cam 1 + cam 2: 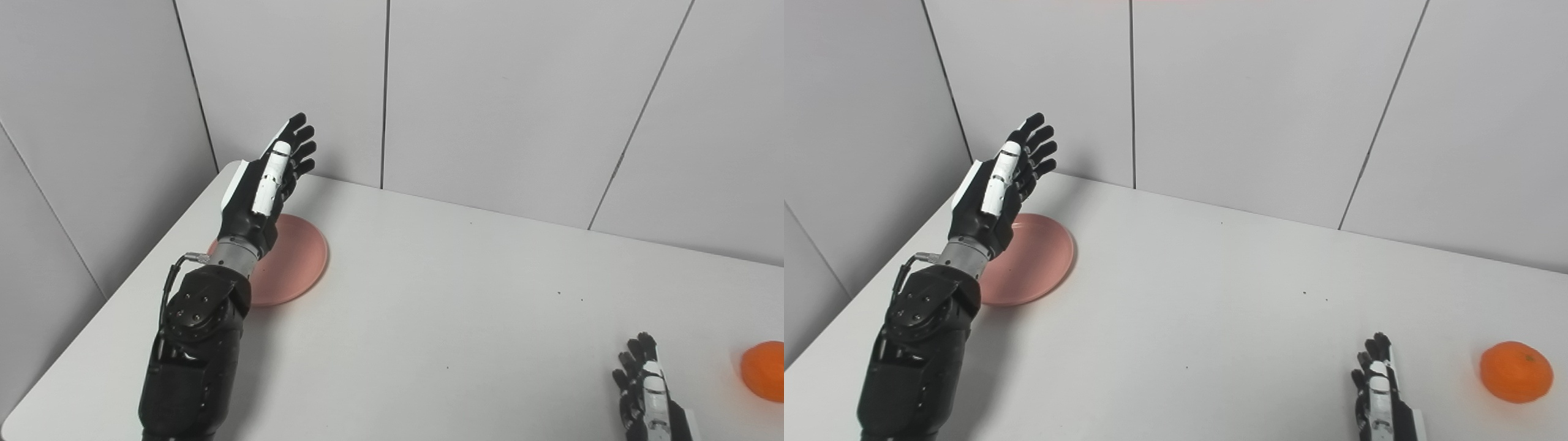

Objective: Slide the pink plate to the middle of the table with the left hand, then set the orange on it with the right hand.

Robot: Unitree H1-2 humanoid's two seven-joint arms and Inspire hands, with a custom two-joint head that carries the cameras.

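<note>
- Right hand [1377, 386]: black fingers with a white back panel, matte and segmented; low at 5 o'clock above the table, fingers straight and slightly apart, holding nothing.
- Orange [1516, 372]: round, slightly flattened fruit with dimpled, vivid orange skin; sits on the table at 4 o'clock, near the right hand's outer side, at 3 o'clock from it and clear of the fingers.
- Table [1213, 306]: smooth, matte white top with a rounded far-left corner; a few tiny dark specks are scattered on the surface.
- Left arm [915, 343]: black textured sleeve, bolted black joint housing and a brushed metal wrist collar; enters from 7 o'clock.
- Pink plate [1038, 257]: shallow, round, matte salmon-pink dish with a low rim, nothing in it; lies at 9 o'clock near the table's left edge, its near-left part hidden behind the left wrist.
- Left hand [1001, 184]: same black-and-white build, raised above the plate's far-left rim, fingers spread wide and pointing toward 1 o'clock, gripping nothing.
- Wall panels [1249, 92]: flat, pale grey sheets with thin dark seams, behind the table.
</note>
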